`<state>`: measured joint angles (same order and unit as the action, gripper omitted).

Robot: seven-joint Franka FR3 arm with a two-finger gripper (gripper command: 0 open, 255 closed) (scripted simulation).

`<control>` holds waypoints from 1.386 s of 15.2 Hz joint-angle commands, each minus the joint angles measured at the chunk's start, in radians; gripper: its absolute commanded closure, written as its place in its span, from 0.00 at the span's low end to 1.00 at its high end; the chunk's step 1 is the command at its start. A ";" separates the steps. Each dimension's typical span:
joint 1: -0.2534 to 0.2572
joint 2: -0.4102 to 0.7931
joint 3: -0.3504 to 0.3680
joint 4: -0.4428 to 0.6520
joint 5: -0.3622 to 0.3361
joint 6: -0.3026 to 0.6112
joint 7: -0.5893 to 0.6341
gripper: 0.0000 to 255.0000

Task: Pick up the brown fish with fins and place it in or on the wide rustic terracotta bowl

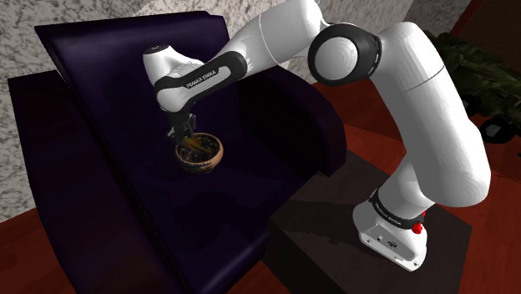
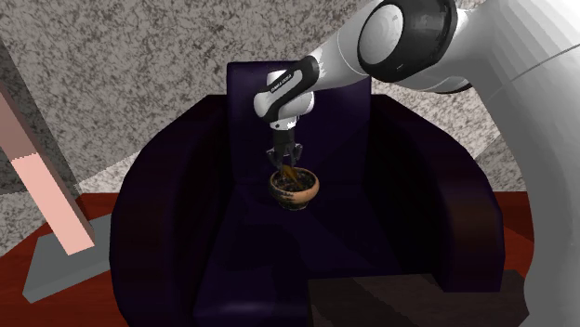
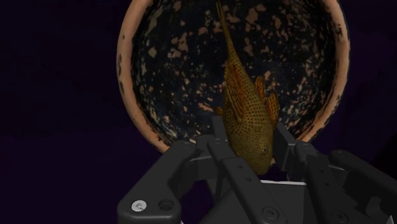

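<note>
The brown spotted fish [image 3: 245, 114] with orange fins hangs between my black fingers, head at the gripper [image 3: 251, 137] and tail pointing down into the bowl. The bowl [image 3: 124, 83] has a terracotta rim and a dark speckled inside, and it sits right under the fish. In the shoulder view the gripper [image 1: 185, 134] points down just above the bowl [image 1: 219, 152], with the fish [image 1: 194, 144] reaching into it. The second exterior view shows the gripper [image 2: 286, 160] over the bowl [image 2: 314, 188] on the seat, the fish [image 2: 291, 175] dipping inside.
The bowl rests on the seat of a dark purple armchair [image 1: 275, 125] with raised arms and backrest [image 2: 251, 84]. My dark stand [image 1: 334, 242] is beside the seat's front. A plant [image 1: 484, 83] stands behind the arm. A pink post [image 2: 42, 176] leans at the second exterior view's left.
</note>
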<state>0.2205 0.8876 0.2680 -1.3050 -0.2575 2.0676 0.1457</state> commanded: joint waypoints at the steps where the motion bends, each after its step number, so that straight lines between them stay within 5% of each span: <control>1: 0.001 0.008 -0.001 0.006 -0.001 0.003 -0.001 1.00; 7: 0.001 0.008 -0.001 0.006 -0.001 0.002 -0.001 1.00; 8: 0.001 0.008 -0.001 0.006 -0.001 0.002 -0.001 0.00; 21: 0.000 -0.046 0.010 0.044 0.013 -0.088 -0.010 0.00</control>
<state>0.2209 0.8429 0.2780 -1.2603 -0.2445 1.9804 0.1360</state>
